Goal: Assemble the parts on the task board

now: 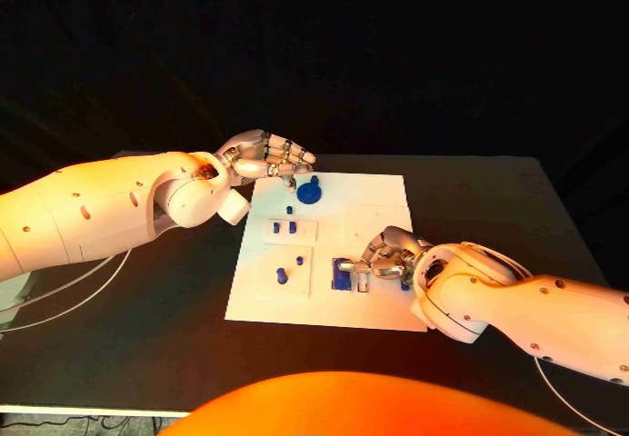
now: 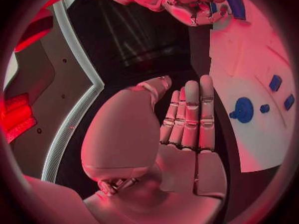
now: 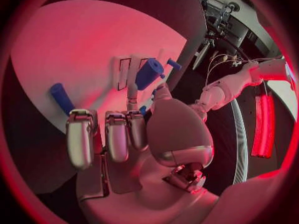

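The white task board [image 1: 361, 300] lies mid-tabletop [image 1: 498, 209]. The left robot hand [image 1: 266, 156] hovers at the board's far edge, fingers straight and together, holding nothing, just beside a round blue part [image 1: 309, 192]. The right robot hand [image 1: 389, 255] rests over the board's near side, fingers curled by an upright blue part [image 1: 341, 274]; whether it grips it cannot be told.
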Motion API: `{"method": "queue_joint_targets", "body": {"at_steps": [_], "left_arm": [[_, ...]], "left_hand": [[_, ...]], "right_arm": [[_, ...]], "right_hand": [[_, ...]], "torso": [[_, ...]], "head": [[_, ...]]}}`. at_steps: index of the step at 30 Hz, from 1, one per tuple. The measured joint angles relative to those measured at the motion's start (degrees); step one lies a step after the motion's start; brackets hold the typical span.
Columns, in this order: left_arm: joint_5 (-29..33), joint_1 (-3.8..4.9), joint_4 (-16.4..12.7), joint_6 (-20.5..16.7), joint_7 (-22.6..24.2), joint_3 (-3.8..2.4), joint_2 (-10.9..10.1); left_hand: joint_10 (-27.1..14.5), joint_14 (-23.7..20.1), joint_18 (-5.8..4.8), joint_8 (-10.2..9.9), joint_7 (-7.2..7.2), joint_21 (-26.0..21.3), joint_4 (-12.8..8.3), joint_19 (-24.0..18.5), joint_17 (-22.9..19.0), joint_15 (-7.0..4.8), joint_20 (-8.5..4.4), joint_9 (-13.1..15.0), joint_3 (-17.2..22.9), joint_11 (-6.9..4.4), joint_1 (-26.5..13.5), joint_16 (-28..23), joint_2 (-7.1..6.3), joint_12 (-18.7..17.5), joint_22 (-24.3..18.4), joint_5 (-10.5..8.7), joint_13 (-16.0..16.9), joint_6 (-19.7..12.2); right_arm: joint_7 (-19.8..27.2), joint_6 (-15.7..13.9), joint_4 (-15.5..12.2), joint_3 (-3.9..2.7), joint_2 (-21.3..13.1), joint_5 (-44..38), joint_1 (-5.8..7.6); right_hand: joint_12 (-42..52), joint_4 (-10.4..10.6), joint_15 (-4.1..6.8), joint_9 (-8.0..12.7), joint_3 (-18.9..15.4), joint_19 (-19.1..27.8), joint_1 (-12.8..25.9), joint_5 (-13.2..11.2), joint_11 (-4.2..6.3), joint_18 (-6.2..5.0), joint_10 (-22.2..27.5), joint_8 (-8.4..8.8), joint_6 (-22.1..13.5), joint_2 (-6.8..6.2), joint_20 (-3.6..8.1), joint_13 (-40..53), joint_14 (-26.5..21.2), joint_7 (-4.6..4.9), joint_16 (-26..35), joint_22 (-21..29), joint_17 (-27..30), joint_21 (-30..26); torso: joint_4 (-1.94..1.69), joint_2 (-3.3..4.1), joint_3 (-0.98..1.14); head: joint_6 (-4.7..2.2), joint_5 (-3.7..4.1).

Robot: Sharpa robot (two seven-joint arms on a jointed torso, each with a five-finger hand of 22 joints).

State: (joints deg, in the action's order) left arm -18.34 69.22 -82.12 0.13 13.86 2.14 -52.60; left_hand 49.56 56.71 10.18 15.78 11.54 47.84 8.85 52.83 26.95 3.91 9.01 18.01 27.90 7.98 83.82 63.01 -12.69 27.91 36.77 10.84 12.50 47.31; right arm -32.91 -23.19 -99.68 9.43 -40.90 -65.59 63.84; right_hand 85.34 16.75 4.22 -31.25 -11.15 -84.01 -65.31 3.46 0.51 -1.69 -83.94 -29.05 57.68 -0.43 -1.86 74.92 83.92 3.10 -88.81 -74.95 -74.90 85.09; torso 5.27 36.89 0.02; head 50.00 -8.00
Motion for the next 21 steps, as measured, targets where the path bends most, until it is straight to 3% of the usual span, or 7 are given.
{"method": "queue_joint_targets", "body": {"at_steps": [2,11,21], "left_arm": [[0.0,0.0,-0.01,0.0,-0.01,0.0,-0.06],[0.0,0.0,-0.02,-0.01,-0.01,0.0,-0.22],[0.0,0.0,-0.06,-0.01,-0.03,0.0,-0.23]], "left_hand": [[0.0,0.0,0.0,0.0,0.0,0.0,0.0,0.0,0.0,0.0,0.0,0.0,0.0,0.0,0.0,0.0,0.0,0.0,0.0,0.0,0.0,0.0],[0.0,0.0,0.0,0.0,0.0,0.0,0.0,0.0,0.01,0.0,0.0,0.0,0.0,0.0,0.0,0.0,0.0,0.0,0.0,0.0,0.0,0.0],[0.0,0.0,0.0,0.22,0.0,0.0,0.0,0.0,0.01,0.0,0.0,0.0,0.0,0.0,0.0,0.0,0.0,0.25,-0.05,0.0,-0.05,0.0]], "right_arm": [[0.87,-0.34,-0.71,0.0,-0.82,-0.02,-0.01],[6.2,0.26,-3.38,-0.06,-2.75,0.25,-0.03],[7.12,2.46,-2.01,-0.05,-1.36,0.07,-0.5]], "right_hand": [[0.0,-0.1,0.13,0.0,-0.1,0.0,-1.1,0.0,0.12,0.0,-0.12,-0.18,-0.11,0.67,0.0,0.0,0.12,-0.11,0.0,0.0,0.0,0.0],[0.0,-0.55,0.21,0.04,-0.55,0.0,-6.98,0.0,0.21,0.0,-0.21,-0.67,-0.38,-0.38,0.41,0.01,0.21,-0.04,0.0,0.01,-0.05,0.0],[0.01,-0.33,0.21,0.21,0.21,0.0,-8.37,-0.01,0.21,0.0,-0.21,-0.89,-0.76,-0.1,0.41,0.02,0.21,-0.05,0.0,0.01,-0.04,0.0]], "torso": [[0.03,-0.02,0.0],[0.09,-0.07,0.0],[-0.02,-0.05,-0.04]], "head": [[0.0,-0.06],[0.0,-0.25],[0.0,-0.18]]}}
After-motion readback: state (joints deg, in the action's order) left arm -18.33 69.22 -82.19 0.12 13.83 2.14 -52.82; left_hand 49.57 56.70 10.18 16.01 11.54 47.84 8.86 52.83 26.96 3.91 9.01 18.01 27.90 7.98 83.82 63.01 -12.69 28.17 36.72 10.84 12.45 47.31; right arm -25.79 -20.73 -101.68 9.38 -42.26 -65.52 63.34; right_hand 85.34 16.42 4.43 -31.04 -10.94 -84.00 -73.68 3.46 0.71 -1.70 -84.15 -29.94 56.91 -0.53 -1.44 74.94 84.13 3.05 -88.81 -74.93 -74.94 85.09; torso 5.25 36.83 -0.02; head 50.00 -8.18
